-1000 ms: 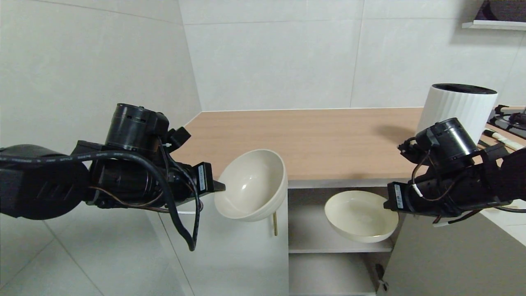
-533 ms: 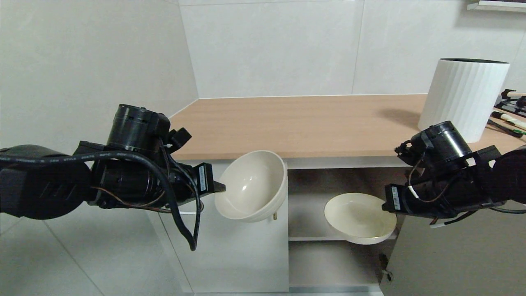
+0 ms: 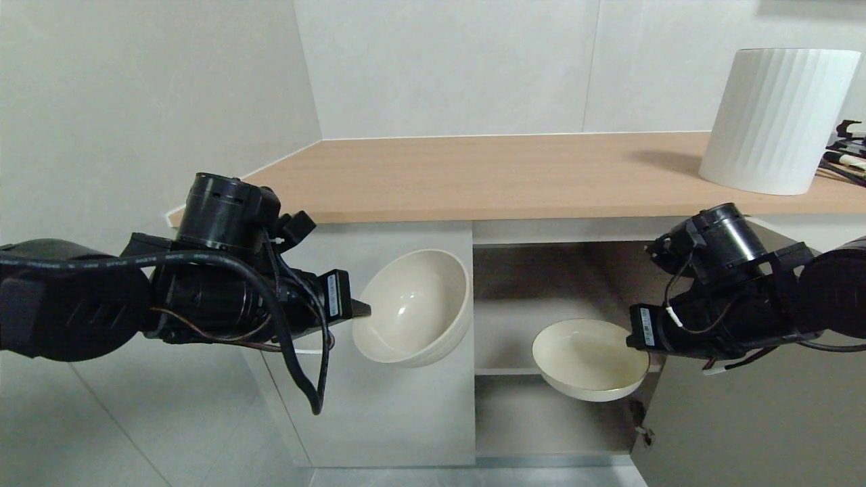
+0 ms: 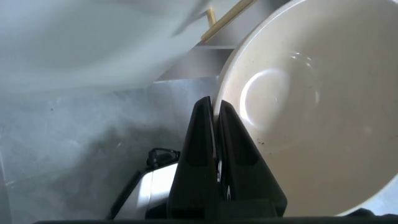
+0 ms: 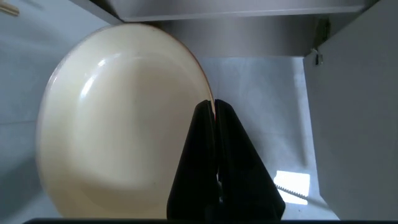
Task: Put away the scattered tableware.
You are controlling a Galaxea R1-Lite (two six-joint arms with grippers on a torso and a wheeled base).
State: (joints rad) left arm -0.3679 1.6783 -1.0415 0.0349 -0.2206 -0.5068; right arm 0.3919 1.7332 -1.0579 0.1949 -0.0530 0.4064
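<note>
A deep cream bowl (image 3: 414, 308) hangs tilted in the air before the shut cabinet door, and my left gripper (image 3: 362, 309) is shut on its rim. The left wrist view has the same bowl (image 4: 311, 118) with the gripper (image 4: 216, 112) pinching its edge. A shallower cream bowl (image 3: 588, 358) is held in front of the open cabinet bay, level with the shelf (image 3: 504, 370); my right gripper (image 3: 636, 338) is shut on its rim. In the right wrist view that bowl (image 5: 118, 118) sits left of the gripper (image 5: 213, 111).
A wooden countertop (image 3: 507, 176) runs above the cabinet, with a white ribbed container (image 3: 778, 118) at its right end and dark utensils (image 3: 846, 159) beyond. The open cabinet door (image 3: 744, 419) stands at the right. A white cabinet door (image 3: 379, 406) is to the left.
The head camera has sunk, so counter and cabinet ride higher in the picture. Both arms keep their bowls; the right bowl now hangs level with the shelf.
</note>
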